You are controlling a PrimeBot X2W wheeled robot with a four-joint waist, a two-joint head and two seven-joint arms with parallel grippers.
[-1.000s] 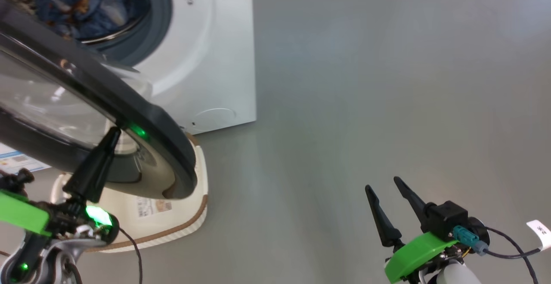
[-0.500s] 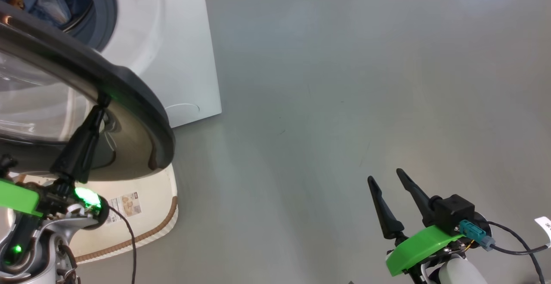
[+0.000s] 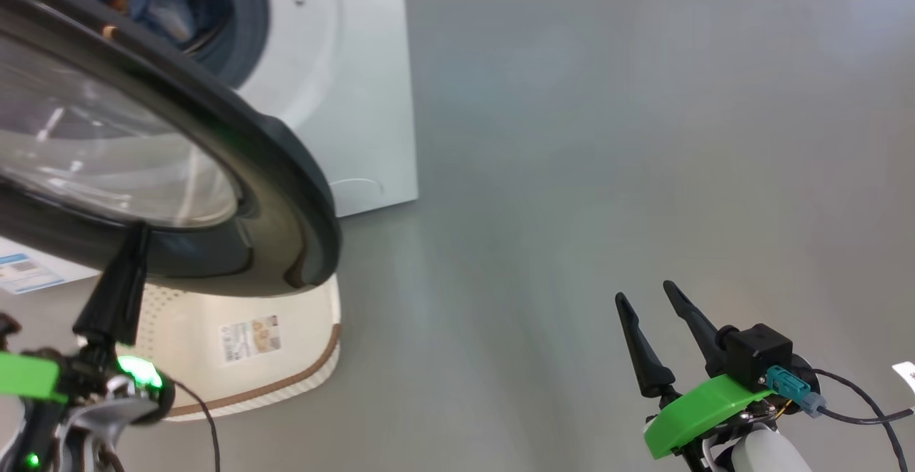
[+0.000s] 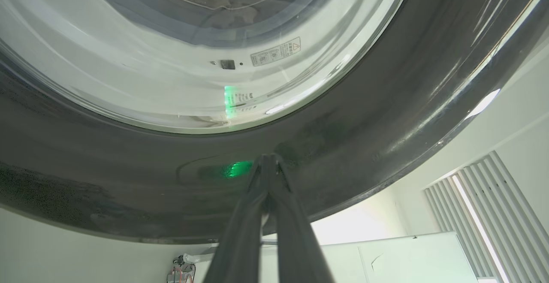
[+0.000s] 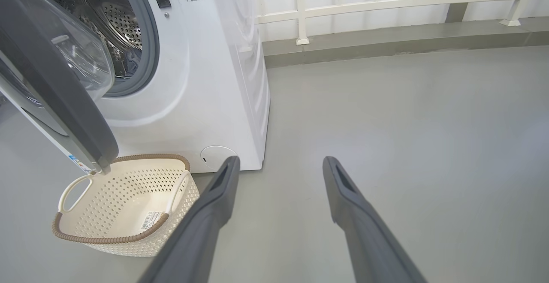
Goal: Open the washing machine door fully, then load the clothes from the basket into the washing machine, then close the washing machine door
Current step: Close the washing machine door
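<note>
One closed left pincer point(image 3: 140, 233) points up against the washing machine door point(image 3: 286, 171).

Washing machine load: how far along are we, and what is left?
Done: the basket sits empty and the clothes lie inside the washing machine. In hand: the left gripper, shut, has its tips at the black rim of the open door. The right gripper hangs open over the floor. Left: swinging the door closed.

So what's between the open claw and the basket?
Only bare grey floor lies between the right claw and the basket, in the head view.
</note>
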